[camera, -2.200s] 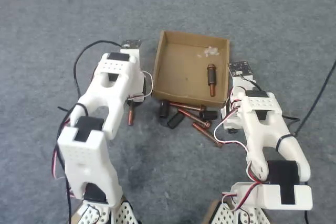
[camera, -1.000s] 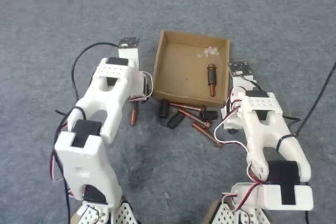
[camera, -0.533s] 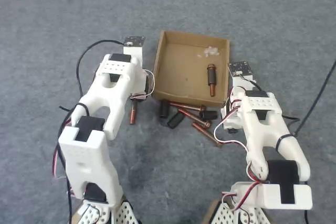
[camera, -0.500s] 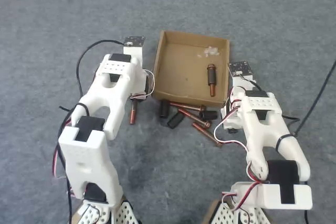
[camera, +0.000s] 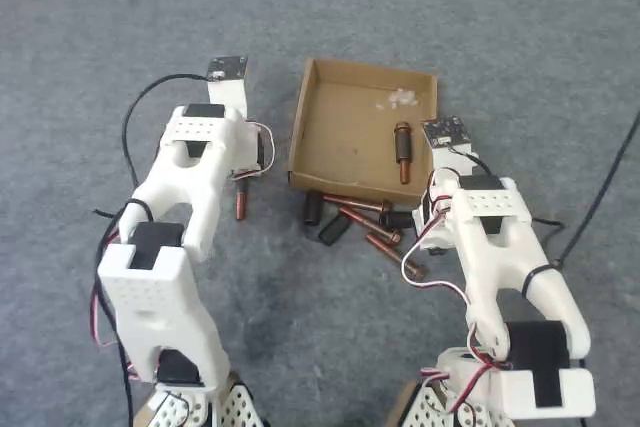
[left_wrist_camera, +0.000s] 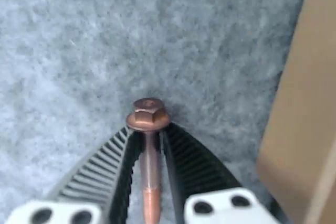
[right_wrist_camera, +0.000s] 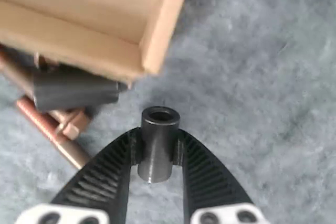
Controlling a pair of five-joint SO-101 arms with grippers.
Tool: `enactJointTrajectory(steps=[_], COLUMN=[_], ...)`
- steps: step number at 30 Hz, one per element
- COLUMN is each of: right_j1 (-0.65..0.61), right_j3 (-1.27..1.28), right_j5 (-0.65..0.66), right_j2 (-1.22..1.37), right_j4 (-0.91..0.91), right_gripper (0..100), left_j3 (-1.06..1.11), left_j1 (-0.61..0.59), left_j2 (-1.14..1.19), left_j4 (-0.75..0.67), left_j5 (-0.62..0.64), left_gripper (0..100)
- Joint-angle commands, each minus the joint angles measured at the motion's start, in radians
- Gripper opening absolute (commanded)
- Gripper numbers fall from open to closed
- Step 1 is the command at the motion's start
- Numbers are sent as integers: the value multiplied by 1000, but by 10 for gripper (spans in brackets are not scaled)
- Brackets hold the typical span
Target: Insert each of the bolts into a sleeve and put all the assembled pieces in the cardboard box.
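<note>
While left hand (left_wrist_camera: 149, 131) clamps one bolt (left_wrist_camera: 148, 116), right hand (right_wrist_camera: 157, 138) clamps one sleeve (right_wrist_camera: 156, 156); one assembled piece (camera: 403, 150) in cardboard box (camera: 345, 137).

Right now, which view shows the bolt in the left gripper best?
Left wrist view: the bolt is clamped in the left gripper, hex head forward and full length visible. The high view shows part of its shank beside the arm.

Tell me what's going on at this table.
The left arm's jaws are shut on a copper bolt; the right arm's on a black sleeve. The two are not yet joined. One assembled piece lies in the cardboard box, with loose bolts and sleeves on the table beside it.
</note>
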Motion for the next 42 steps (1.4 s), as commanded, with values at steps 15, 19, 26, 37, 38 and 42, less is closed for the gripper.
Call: enactJointTrajectory(steps=[15,19,26,37,38,42], right_j1=[-58,-59,-79,-203,-211,-248], right_j3=[11,55,86,431,476,655], right_j5=[11,8,5,9,11,11], right_j2=[-325,-315,-176,-35,-27,-4], right_j4=[-447,-667,-1076,-1779,-1828,-2075], right_gripper=[6,6,6,6,6,6], left_j3=[-10,-10,-10,-8,-8,-8], left_j1=[-44,-43,-40,-38,-38,-26], left_j2=[-71,-71,-71,-71,-72,-72], left_j4=[-41,-41,-41,-52,-52,-51], left_j5=[-20,-20,-20,-35,-55,-83], left_gripper=[10,10,10,10,10,10])
